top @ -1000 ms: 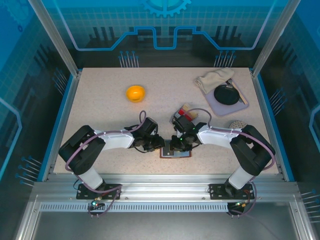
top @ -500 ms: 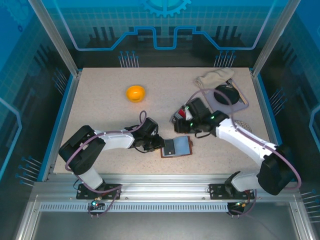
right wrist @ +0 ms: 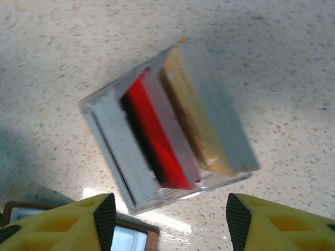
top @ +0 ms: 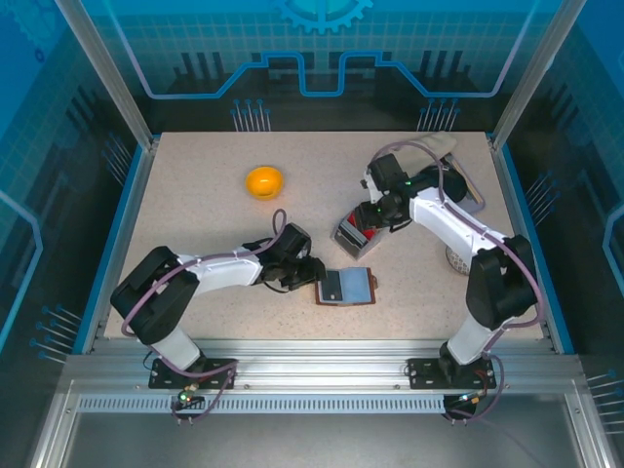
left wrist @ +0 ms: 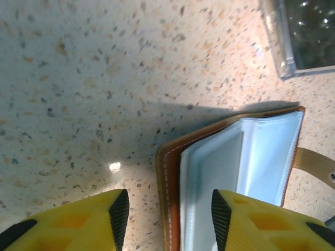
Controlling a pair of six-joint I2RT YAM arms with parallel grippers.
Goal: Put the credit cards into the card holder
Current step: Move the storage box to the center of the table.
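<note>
The card holder (top: 349, 287) lies open on the table, brown leather with grey-blue pockets; a dark card shows in its left half. My left gripper (top: 314, 276) is at its left edge. In the left wrist view the open jaws (left wrist: 170, 214) straddle the holder's stitched edge (left wrist: 170, 172) without pinching it. The credit cards (right wrist: 159, 138), red, grey and tan, stand on edge in a clear tray (top: 353, 237). My right gripper (top: 370, 219) hovers over that tray, open and holding nothing (right wrist: 167, 219).
An orange bowl (top: 264, 181) sits at the back left. At the back right a lavender tray (top: 468, 200) carries a black disc and a cloth. A speckled round thing (top: 458, 255) lies near the right arm. The holder's corner (right wrist: 131, 238) lies just beside the clear tray.
My right gripper has left the card holder, swung back and right to above the tray of cards, and opened. My left gripper has opened at the holder's left edge.
</note>
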